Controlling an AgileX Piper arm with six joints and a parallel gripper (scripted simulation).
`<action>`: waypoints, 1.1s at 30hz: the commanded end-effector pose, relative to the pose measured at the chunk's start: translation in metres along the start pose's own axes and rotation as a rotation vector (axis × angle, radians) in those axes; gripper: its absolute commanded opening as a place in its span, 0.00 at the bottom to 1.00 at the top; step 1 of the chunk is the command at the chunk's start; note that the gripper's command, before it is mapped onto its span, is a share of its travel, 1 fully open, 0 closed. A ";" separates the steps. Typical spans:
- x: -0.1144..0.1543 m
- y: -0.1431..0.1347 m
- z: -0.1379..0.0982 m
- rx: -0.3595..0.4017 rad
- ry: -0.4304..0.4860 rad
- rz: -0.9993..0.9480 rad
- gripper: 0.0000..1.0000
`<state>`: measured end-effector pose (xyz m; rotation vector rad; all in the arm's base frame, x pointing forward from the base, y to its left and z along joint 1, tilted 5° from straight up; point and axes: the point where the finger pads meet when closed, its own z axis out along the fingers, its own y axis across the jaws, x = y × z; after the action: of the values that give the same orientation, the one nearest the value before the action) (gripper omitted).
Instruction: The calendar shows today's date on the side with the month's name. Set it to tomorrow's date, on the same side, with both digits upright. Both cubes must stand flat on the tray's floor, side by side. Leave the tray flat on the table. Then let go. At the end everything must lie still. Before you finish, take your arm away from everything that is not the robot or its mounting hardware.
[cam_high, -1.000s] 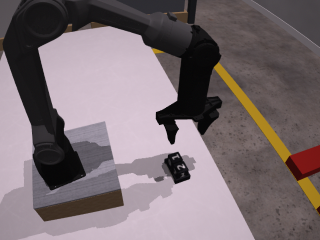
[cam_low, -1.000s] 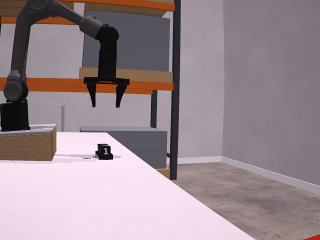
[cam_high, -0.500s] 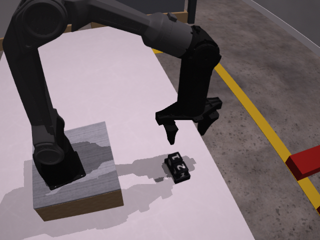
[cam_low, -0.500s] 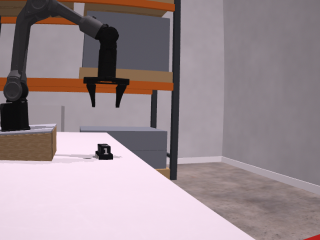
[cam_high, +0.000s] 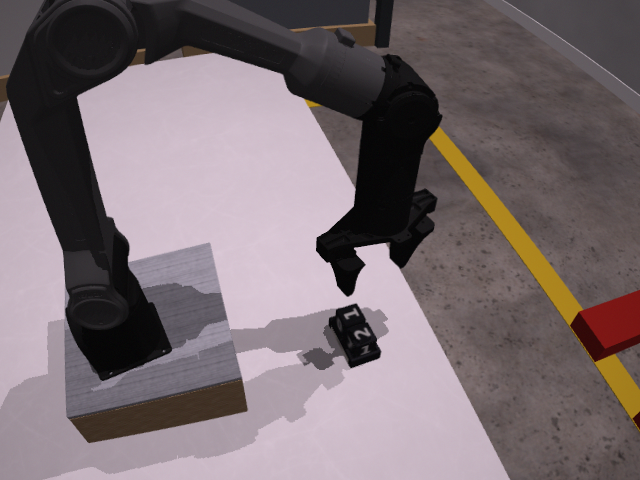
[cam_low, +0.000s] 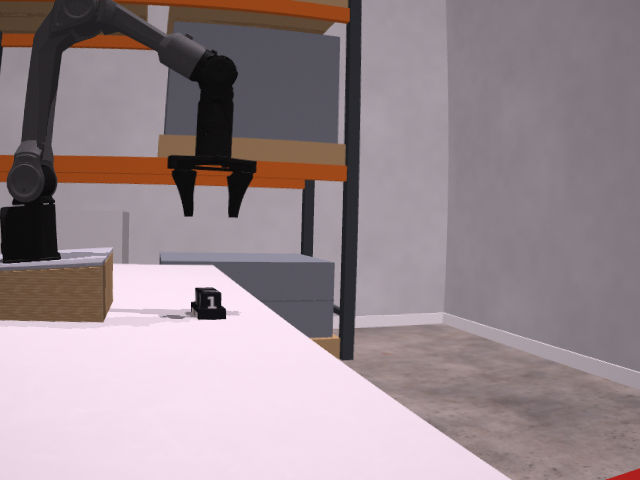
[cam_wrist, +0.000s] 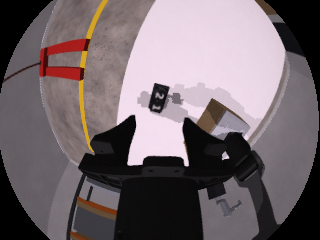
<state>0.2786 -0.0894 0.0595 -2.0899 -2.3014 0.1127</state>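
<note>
A small black calendar tray lies flat on the white table near its right edge. Two black cubes stand in it side by side: the far cube (cam_high: 349, 312) shows a white 1 on top, the near cube (cam_high: 360, 333) shows a 2 on top. In the exterior view the tray (cam_low: 208, 304) shows an end face with a 1. In the wrist view the calendar (cam_wrist: 160, 98) is small and far below. My gripper (cam_high: 373, 271) hangs open and empty well above the tray, fingers pointing down; it also shows in the exterior view (cam_low: 210, 201) and in the wrist view (cam_wrist: 158, 140).
The arm's base stands on a wooden block (cam_high: 149, 341) at the left of the table. The table's right edge (cam_high: 413, 299) runs close by the tray. A yellow floor line (cam_high: 516, 227) and a red bar (cam_high: 610, 322) lie on the floor beyond. Shelving stands behind the table (cam_low: 258, 155).
</note>
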 end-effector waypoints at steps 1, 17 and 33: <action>0.000 0.000 0.003 0.003 0.002 -0.064 1.00; 0.000 0.000 0.019 0.001 0.006 -0.926 1.00; 0.001 0.000 0.040 -0.005 0.008 -2.027 1.00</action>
<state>0.2768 -0.0899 0.0220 0.7704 -2.9629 0.0222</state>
